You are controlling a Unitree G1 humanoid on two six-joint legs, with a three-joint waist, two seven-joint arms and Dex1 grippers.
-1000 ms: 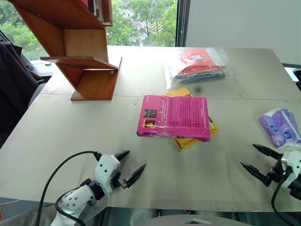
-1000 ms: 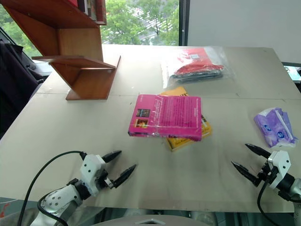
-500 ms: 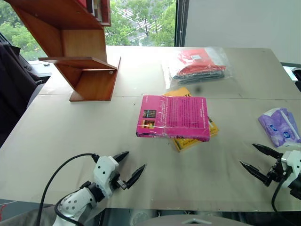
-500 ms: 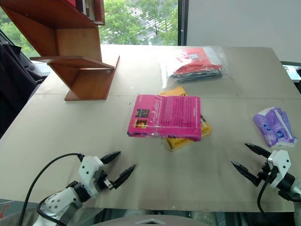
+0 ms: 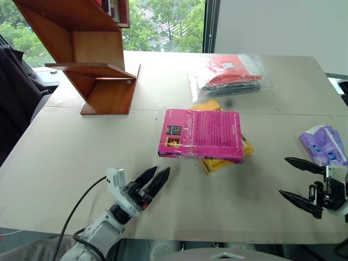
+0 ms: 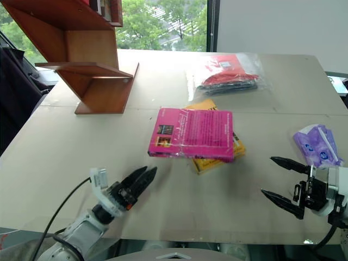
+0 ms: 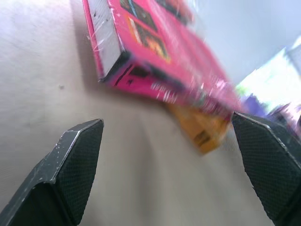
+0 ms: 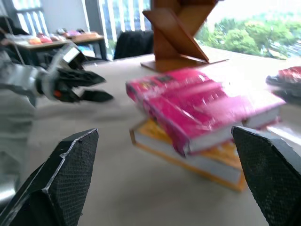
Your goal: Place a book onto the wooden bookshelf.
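Magenta-pink and glossy, the book (image 5: pixel 200 135) lies flat on the table (image 5: pixel 81 157), ahead of both grippers and between them, resting askew on top of a yellow book (image 5: pixel 224 159) whose corner pokes out beneath it; its back cover faces up, with white text and small dark pictures near the edge closest to the left gripper (image 5: pixel 154 181); a thick white page block shows along its side in the left wrist view.

It looks like a stiff, fairly weighty paperback; the shiny, film-like cover will probably be slippery, so a pinch on the flat cover alone seems unwise; the better hold, in my judgement, is across the thickness at an overhanging edge, one finger under and one over, or a squeeze from both sides with the two arms; the yellow book beneath may slide along if the pink one is dragged.

Left gripper: fingers spread with nothing between them, pointing toward the book's near corner, still well short of it; right gripper (image 5: pixel 300 179): fingers likewise spread and empty, off the book's far side, with a purple packet (image 5: pixel 324 145) just beyond it.

The wooden bookshelf (image 5: pixel 92 60) stands well ahead of the left gripper, to the left of the book and only a little farther back, its lower flat shelf bare.
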